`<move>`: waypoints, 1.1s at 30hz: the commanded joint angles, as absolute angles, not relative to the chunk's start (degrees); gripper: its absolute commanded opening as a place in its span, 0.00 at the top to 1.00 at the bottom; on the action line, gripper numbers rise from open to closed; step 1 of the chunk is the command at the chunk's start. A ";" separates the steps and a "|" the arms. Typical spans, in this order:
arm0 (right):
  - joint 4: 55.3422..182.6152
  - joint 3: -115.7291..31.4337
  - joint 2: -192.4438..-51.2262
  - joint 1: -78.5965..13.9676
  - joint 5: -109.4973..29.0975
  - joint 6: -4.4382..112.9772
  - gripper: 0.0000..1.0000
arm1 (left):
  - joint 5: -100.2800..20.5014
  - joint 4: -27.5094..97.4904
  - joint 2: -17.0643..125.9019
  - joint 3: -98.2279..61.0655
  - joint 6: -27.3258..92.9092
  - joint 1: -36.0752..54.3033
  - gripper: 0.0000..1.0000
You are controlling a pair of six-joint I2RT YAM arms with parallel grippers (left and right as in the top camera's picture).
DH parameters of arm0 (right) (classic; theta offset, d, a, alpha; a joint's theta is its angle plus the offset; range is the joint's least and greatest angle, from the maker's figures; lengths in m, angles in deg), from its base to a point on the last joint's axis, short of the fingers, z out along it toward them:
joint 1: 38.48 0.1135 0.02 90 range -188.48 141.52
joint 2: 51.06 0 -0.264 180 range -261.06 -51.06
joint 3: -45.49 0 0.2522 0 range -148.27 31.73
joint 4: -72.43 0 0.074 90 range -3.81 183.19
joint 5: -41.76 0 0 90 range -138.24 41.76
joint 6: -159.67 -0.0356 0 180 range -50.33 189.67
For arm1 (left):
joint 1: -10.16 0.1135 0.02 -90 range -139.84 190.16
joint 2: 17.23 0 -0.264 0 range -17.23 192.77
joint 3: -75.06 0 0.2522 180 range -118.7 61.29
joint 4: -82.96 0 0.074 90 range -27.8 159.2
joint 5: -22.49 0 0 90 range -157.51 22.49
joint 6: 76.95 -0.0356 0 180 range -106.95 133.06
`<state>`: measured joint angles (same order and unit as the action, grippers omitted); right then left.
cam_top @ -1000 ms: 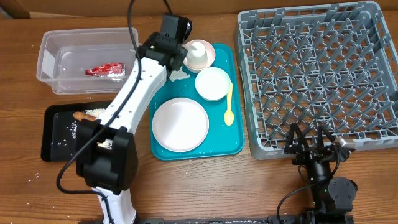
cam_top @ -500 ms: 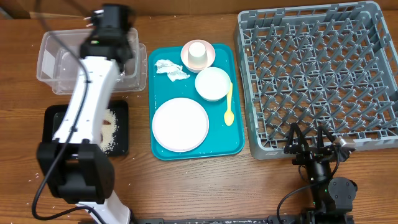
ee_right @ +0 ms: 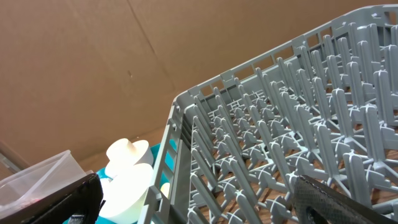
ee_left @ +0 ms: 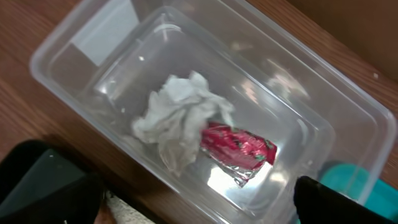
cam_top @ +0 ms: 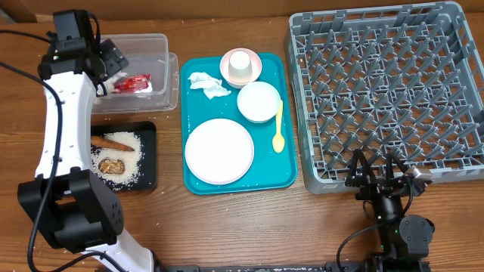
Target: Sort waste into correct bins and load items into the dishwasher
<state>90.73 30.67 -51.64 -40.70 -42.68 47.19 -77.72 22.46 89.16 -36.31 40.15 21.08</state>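
**Overhead.**
- Left fingers [cam_top: 112, 59]: apart, holding nothing, poised over the clear tub [cam_top: 162, 47].
- Red wrapper [cam_top: 132, 83]: in the tub, just beside the left fingertips.
- Black tray [cam_top: 150, 180]: on the desk [cam_top: 227, 227], near the left fingers. It holds the carrot [cam_top: 112, 141], the brown lump [cam_top: 112, 165] and the rice [cam_top: 130, 153].
- Teal tray [cam_top: 266, 165]: well apart from both pairs of fingers. It carries a crumpled napkin [cam_top: 206, 83], the cup [cam_top: 240, 63] standing in the pink dish [cam_top: 255, 70], the bowl [cam_top: 259, 102], the plate [cam_top: 219, 151] and the spoon [cam_top: 278, 127].
- Right fingers [cam_top: 357, 172]: apart and empty, at the near edge of the grey rack [cam_top: 386, 91].

**Left wrist.**
- The tub lies ahead, between the spread fingers.
- Inside it, a second napkin [ee_left: 177, 121] touches the wrapper.

**Right wrist.**
- The rack fills the view ahead of the parted fingers.
- The cup and bowl show beyond the rack's corner, on the left finger's side.
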 commanded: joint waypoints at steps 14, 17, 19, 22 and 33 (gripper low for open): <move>90.47 31.26 -51.23 -40.63 -43.05 47.10 0.00 | -51.08 26.98 88.57 -37.12 16.26 5.96 0.02; 90.47 31.26 -51.23 -40.63 -43.05 47.10 0.00 | -57.51 29.34 89.58 -37.09 5.02 1.48 0.02; 90.47 31.26 -51.23 -40.63 -43.05 47.10 0.00 | -63.76 30.56 90.71 -37.12 -2.19 -0.82 0.06; 90.47 31.26 -51.23 -40.63 -43.05 47.10 0.00 | -71.32 31.42 93.42 -37.12 -11.46 -3.07 0.04; 90.47 31.26 -51.23 -40.63 -43.05 47.10 0.00 | -75.60 29.69 105.33 -37.12 -30.93 -3.75 0.01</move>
<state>90.77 30.67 -51.64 -40.67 -42.68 47.19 -72.72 29.73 102.69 -36.39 -22.91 -3.73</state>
